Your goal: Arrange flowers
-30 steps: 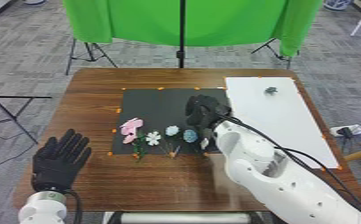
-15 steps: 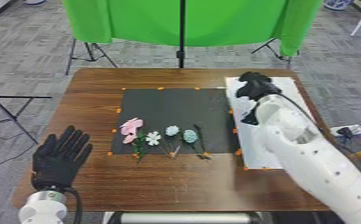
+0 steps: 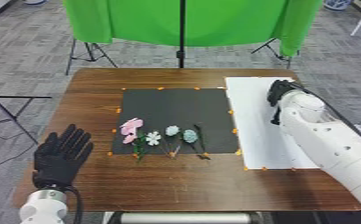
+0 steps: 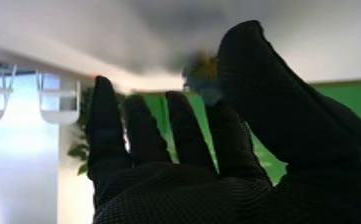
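Right side of desk (image 3: pixel 159 185): my right robot hand (image 3: pixel 285 91) is over the far part of the white sheet (image 3: pixel 256 140). Fingers straight, thumb standing off from them. By the wrist view, a blurred blue-grey thing (image 4: pixel 203 80) sits between thumb and fingertips, likely a flower; whether it is touched, cannot tell.

Left robot hand (image 3: pixel 58 156) hovers beside the black sheet (image 3: pixel 172 105), fingers straight and spread, holding nothing. Probably parked there to keep the laying area free.

Flowers on the black sheet, roughly in a row: pink blooms (image 3: pixel 133 126), white flower (image 3: pixel 153 138), pale round bloom (image 3: pixel 172 130), blue-green bloom (image 3: pixel 190 136), then a dark stem (image 3: pixel 200 137). Heads mostly away from me, stems toward me; I take this as the row where picked flowers are laid down. Stems lie close; one could drag its neighbour.

Orange bits (image 3: pixel 233 131) along the sheet edges: presumably tape keeping both flat. White sheet looks like the place flowers are picked from.

Containers: the row lies loose, stood in nothing.
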### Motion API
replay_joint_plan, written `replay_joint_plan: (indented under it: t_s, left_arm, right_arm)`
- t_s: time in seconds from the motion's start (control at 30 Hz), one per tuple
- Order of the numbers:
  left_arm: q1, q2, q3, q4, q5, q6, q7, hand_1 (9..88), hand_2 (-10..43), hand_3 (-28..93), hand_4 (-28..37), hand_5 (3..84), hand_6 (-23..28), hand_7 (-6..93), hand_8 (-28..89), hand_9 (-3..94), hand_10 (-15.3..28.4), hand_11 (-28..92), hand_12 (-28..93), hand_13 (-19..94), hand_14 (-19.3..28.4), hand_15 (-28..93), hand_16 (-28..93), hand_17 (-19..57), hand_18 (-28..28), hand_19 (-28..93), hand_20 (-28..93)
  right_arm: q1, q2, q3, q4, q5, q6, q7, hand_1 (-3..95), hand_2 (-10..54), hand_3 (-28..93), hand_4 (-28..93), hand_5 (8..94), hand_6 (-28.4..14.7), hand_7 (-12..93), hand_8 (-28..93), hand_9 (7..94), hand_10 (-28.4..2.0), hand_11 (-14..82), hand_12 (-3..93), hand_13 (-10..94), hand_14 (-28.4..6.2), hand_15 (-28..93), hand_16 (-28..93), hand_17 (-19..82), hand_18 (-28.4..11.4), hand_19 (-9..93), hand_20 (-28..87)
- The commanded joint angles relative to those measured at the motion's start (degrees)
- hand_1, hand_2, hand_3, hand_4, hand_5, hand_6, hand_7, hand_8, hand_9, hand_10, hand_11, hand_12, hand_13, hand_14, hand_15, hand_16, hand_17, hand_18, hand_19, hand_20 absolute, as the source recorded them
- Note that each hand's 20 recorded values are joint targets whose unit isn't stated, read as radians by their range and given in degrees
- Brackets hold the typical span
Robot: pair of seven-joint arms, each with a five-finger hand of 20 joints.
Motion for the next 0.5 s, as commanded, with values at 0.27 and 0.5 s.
replay_joint_plan:
  t_s: [0.27,0.5]
  left_arm:
    - [1.13,-0.08,0.19,-0.01,-0.82,0.74,0.25,29.2,16.6,76,-28.3,46.0,9.5,16.3,-10,37.8,15.2,24,11,28,14.7,40,-6,-5.3,13.3,31,16]
    - [1.91,-0.33,-0.2,-0.51,-0.8,1.0,0.4,28.9,17.2,76,-28.3,46.1,9.4,16.4,-10,37.9,15.2,25,11,28,14.8,40,-6,-5.4,13.3,32,16]
  right_arm:
    - [-4.92,0.83,-0.02,-6.07,-1.7,13.26,-1.05,62.1,-4.1,65,-28,75.0,0.5,23,0,79.0,-10.6,8.3,32.1,65,-7.5,27,34,21,-19.2,66,26]
    - [-15.62,5.35,3.0,-26.43,-4.84,13.48,-5.09,60.7,-4.9,68,-28,76.2,0.0,23,0,79.9,-10.9,8.2,33.0,65,-7.5,27,36,21,-19.8,67,27]
